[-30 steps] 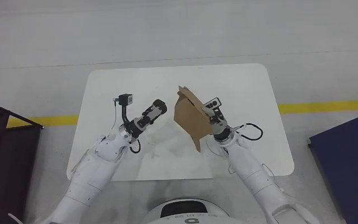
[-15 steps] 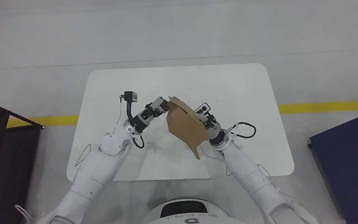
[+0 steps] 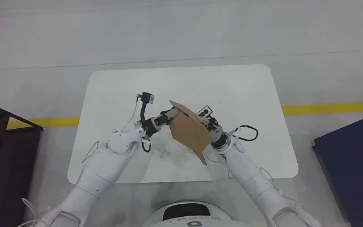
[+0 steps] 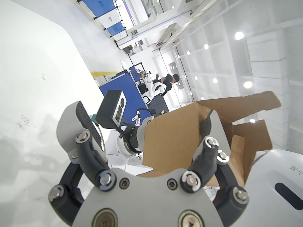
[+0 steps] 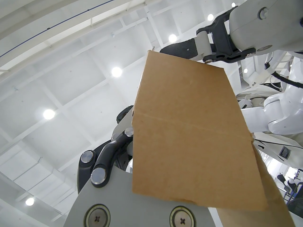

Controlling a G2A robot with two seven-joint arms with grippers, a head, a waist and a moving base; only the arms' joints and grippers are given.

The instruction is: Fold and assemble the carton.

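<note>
A partly opened brown carton (image 3: 190, 129) is held up off the white table (image 3: 113, 96) near its middle, tilted. My right gripper (image 3: 212, 135) holds it from the right side; in the right wrist view the carton (image 5: 189, 131) covers the fingers. My left gripper (image 3: 168, 116) is at the carton's left upper corner. In the left wrist view it (image 4: 144, 119) stands open around that corner of the carton (image 4: 172, 138), and one finger pad (image 4: 207, 125) touches the cardboard. One left finger (image 5: 182, 48) shows past the carton's far edge in the right wrist view.
A yellow floor line (image 3: 323, 108) runs past both sides of the table. A dark frame (image 3: 14, 147) stands off the left edge and a blue panel (image 3: 346, 164) off the right. The table surface around the arms is bare.
My left gripper has moved right, from well clear of the carton to around its left corner. The carton has shifted slightly left and tilted flatter in the right gripper.
</note>
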